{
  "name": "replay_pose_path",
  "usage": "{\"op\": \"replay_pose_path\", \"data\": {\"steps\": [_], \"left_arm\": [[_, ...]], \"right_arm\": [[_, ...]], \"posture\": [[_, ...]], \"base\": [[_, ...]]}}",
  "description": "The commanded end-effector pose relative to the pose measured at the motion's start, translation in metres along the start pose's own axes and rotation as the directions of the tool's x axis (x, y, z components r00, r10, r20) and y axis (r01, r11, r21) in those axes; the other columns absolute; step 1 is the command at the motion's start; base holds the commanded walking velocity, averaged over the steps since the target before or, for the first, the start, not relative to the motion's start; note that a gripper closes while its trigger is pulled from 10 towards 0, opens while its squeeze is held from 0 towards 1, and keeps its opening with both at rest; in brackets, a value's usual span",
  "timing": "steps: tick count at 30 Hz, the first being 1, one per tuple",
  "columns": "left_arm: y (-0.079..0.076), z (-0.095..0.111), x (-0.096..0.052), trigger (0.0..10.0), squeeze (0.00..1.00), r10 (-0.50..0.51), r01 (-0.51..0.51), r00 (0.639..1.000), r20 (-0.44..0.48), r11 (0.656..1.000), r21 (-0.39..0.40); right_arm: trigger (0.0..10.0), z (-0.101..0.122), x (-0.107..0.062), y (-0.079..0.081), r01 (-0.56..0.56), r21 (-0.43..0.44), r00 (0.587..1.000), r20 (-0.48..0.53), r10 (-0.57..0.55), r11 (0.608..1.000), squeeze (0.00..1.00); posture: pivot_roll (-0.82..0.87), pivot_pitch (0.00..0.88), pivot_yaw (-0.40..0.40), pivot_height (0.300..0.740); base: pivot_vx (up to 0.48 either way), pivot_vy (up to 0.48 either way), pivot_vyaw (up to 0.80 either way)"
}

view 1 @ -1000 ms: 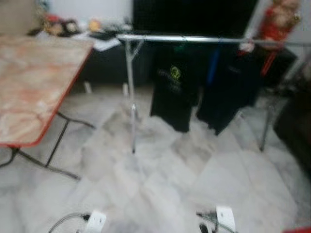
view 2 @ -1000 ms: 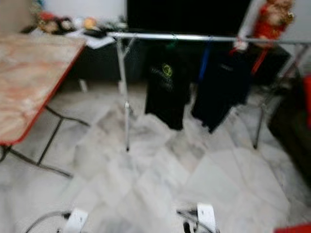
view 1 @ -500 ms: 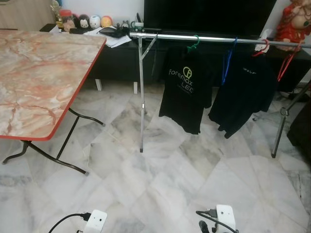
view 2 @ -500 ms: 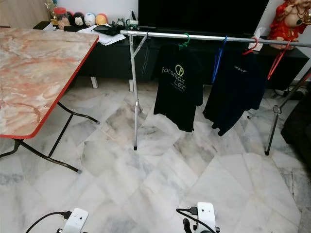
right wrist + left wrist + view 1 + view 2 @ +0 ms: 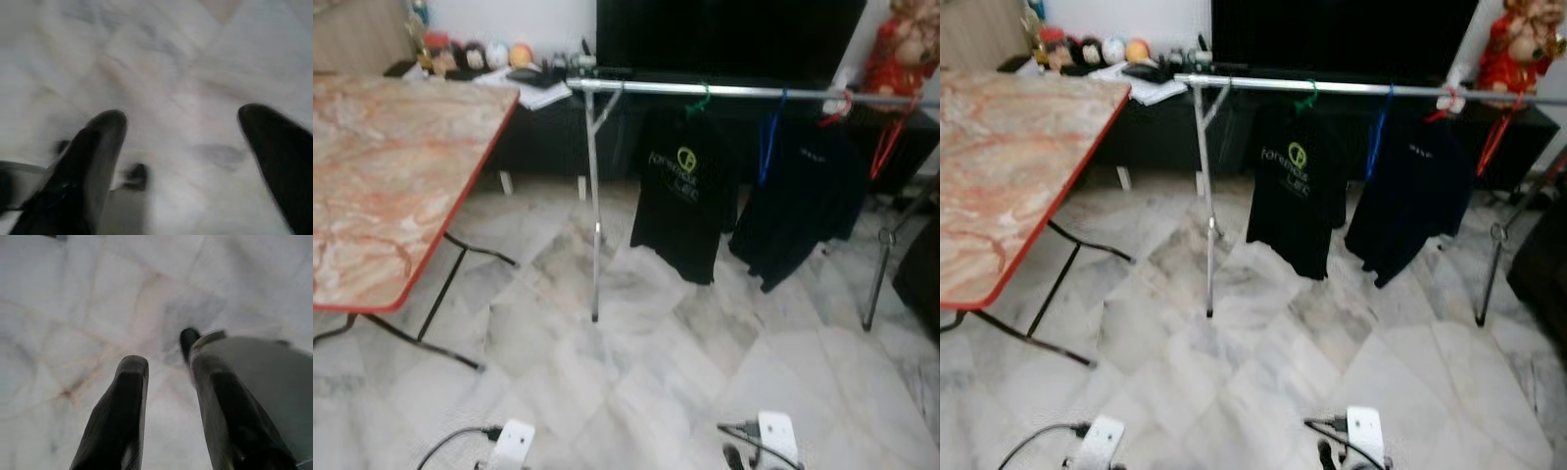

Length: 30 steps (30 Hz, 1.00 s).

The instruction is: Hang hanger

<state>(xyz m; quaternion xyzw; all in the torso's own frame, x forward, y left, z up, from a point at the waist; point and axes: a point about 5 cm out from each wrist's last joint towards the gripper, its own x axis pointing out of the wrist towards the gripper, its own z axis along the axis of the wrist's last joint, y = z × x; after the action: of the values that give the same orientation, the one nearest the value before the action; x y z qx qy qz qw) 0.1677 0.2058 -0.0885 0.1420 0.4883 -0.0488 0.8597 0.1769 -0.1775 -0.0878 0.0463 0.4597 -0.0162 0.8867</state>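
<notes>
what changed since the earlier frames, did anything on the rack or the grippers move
Only the head camera shifted slightly as the robot moves. The rack, both black shirts and the table stand as before. The left gripper and right gripper still hang open over the marble floor; nothing was taken hold of or let go.

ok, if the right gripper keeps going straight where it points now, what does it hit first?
Probably the marble floor. In the wrist view the right gripper has its fingers spread and aimed down at bare tiles, with nothing between; depth is unclear in the blur.
</notes>
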Motion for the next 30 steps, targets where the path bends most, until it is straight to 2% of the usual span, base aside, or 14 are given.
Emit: {"op": "replay_pose_path", "data": {"steps": [1, 20, 24, 28, 30], "left_arm": [[-0.007, 0.0059, 0.0013, 10.0, 0.0, -0.018, 0.018, 1.0, 0.012, 1.0, -0.009], [-0.0061, 0.0068, 0.0015, 10.0, 0.0, -0.018, 0.018, 1.0, 0.01, 1.0, -0.002], [-0.0058, 0.0075, 0.0016, 10.0, 0.0, -0.018, 0.018, 1.0, 0.01, 1.0, 0.003], [-0.0055, 0.0077, 0.0016, 10.0, 0.0, -0.017, 0.017, 1.0, 0.01, 1.0, 0.0], [-0.0055, 0.0081, 0.0017, 10.0, 0.0, -0.017, 0.017, 1.0, 0.011, 1.0, 0.001]], "right_arm": [[10.0, -0.008, -0.0034, -0.0143, 0.038, 0.017, 0.999, -0.023, -0.038, 0.999, 0.0], [10.0, -0.0069, -0.0031, -0.0139, 0.033, 0.004, 0.999, -0.023, -0.032, 0.999, 0.0], [10.0, -0.0058, -0.0028, -0.0137, 0.022, -0.045, 0.999, -0.032, -0.024, 0.999, 0.0], [10.0, -0.0054, -0.0027, -0.0135, 0.023, -0.039, 0.999, -0.03, -0.025, 0.999, 0.0], [10.0, -0.005, -0.0025, -0.0137, 0.021, -0.07, 0.999, -0.036, -0.023, 0.997, 0.0]], "posture": [[0.01, 0.0, -0.068, 0.74], [-0.01, 0.0, -0.06, 0.74], [-0.01, 0.0, -0.06, 0.74], [-0.01, 0.0, -0.06, 0.74], [-0.01, 0.0, -0.061, 0.74]], "base": [[0.281, 0.0, 0.0], [0.281, 0.0, 0.0], [0.284, 0.0, 0.0], [0.281, 0.0, 0.0], [0.281, 0.0, 0.49]]}}
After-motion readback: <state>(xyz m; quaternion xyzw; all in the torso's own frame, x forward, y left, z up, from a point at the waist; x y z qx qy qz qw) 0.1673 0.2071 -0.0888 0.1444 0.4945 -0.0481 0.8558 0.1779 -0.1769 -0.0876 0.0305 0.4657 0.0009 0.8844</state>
